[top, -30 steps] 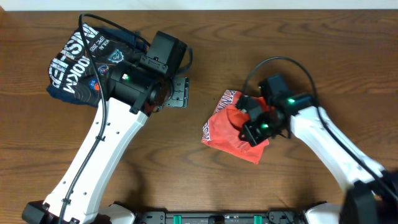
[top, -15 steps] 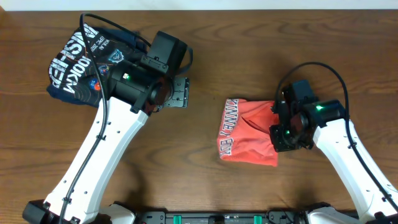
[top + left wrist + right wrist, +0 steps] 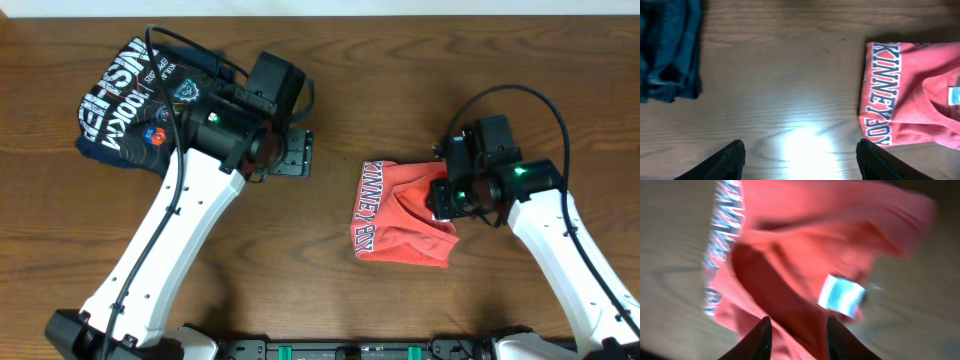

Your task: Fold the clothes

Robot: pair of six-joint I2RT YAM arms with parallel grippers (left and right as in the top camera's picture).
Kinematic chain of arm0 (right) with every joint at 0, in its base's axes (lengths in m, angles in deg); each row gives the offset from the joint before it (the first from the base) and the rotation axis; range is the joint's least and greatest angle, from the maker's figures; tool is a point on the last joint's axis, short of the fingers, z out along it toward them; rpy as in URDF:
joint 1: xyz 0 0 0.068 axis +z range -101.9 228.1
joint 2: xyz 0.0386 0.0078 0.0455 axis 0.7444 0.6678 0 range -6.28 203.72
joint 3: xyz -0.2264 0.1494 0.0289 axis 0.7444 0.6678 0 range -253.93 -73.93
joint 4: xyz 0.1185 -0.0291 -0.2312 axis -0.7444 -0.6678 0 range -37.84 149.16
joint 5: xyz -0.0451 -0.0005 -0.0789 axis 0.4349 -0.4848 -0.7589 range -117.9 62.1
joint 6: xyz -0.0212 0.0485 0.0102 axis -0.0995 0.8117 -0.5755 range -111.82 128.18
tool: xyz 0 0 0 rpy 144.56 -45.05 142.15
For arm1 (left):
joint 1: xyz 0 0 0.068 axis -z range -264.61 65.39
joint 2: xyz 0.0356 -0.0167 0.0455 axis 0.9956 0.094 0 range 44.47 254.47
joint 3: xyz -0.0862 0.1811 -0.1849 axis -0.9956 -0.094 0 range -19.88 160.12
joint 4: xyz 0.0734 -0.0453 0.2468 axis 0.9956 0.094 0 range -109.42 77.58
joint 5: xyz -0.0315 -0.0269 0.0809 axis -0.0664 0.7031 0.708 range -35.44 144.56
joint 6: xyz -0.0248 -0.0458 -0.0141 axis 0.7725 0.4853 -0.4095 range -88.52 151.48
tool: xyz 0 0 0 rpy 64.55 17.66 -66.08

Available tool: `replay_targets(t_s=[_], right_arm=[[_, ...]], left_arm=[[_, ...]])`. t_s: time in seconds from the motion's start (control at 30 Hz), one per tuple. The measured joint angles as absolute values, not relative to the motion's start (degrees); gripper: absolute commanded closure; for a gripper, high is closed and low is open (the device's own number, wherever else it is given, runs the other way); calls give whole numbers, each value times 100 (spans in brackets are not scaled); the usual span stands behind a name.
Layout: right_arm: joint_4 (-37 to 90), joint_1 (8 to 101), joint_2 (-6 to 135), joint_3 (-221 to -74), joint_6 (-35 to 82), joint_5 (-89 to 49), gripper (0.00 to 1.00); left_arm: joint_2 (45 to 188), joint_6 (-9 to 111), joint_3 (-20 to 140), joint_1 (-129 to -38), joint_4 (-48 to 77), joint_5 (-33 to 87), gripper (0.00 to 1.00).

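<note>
Likely limp, light, unslippery; pinch T-shirt (image 3: 395, 225) by corners nearest tabletop's (image 3: 330, 270) right edge; left pincer (image 3: 800, 150) agape, right pincer (image 3: 799, 325) parted.

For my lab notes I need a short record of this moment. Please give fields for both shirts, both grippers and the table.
orange-red T-shirt: folded small, right of centre, lettered edge on its left side
neck label: white, showing on top
navy shirt: far left corner, partly behind the left arm
left gripper: open, empty, above bare wood
right gripper: over the T-shirt, fingers parted; blurred, grip unclear
table: brown wood
</note>
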State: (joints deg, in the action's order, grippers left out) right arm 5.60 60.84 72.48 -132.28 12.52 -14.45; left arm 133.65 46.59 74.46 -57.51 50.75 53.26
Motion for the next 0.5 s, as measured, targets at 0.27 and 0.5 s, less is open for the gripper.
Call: replay_targets(t_s=[0.27, 0.5], right_arm=[[1167, 6084, 7882, -13228, 2043, -2094, 76], [1819, 5769, 8129, -13228, 2902, -2273, 71]], left_arm=[[13564, 4581, 7444, -5751, 4869, 4777, 27], [13739, 4493, 7442, -5751, 4847, 4633, 27]])
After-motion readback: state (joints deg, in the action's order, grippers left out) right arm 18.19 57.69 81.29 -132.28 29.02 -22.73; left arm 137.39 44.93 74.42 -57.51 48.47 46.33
